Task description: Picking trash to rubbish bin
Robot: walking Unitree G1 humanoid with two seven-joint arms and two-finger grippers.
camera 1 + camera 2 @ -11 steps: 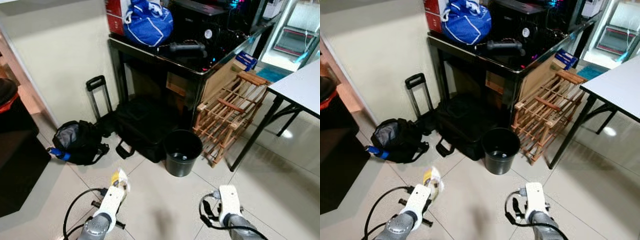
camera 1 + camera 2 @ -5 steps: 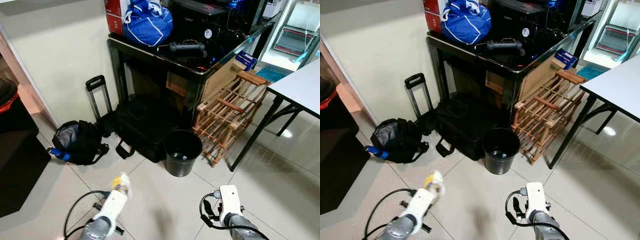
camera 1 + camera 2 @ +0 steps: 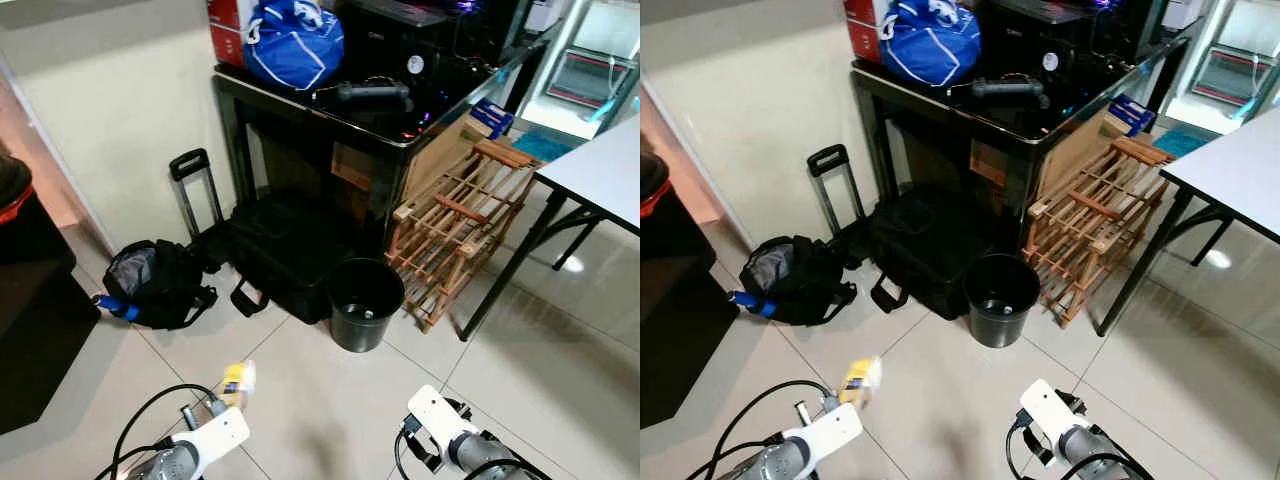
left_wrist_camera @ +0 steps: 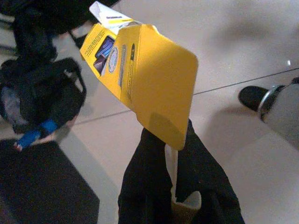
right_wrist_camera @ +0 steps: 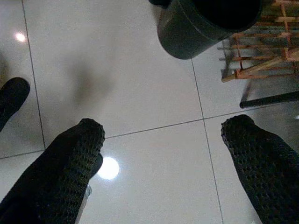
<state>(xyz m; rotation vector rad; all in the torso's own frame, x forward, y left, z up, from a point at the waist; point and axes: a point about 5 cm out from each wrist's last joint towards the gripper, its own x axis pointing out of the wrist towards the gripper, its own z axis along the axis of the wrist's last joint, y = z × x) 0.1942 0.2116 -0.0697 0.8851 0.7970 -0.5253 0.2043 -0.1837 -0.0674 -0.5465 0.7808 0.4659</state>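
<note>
Left wrist view: the yellow carton (image 4: 140,79), a flattened bit of packaging with its flap open, is pinched at its lower edge between the two black fingers of the left claw (image 4: 175,186). From the head cameras I see it held low above the tiled floor (image 3: 330,400), out in front of the robot's left side. Ahead and to the right stands the black rubbish bin (image 3: 365,304), open-topped, tucked just beside a black luggage case (image 3: 285,255) and a wooden rack (image 3: 455,235), in front of the glass-topped bench (image 3: 400,120). A black backpack (image 3: 150,285) lies on the floor to the left. The right claw (image 5: 163,154) hangs empty with its fingers spread wide, pointing at the floor near the bin.

To my eye the pickup is done and the carry is in hand. The next move calls for bringing the left arm forward and rightward until the carton is over the bin's mouth, then letting go.
</note>
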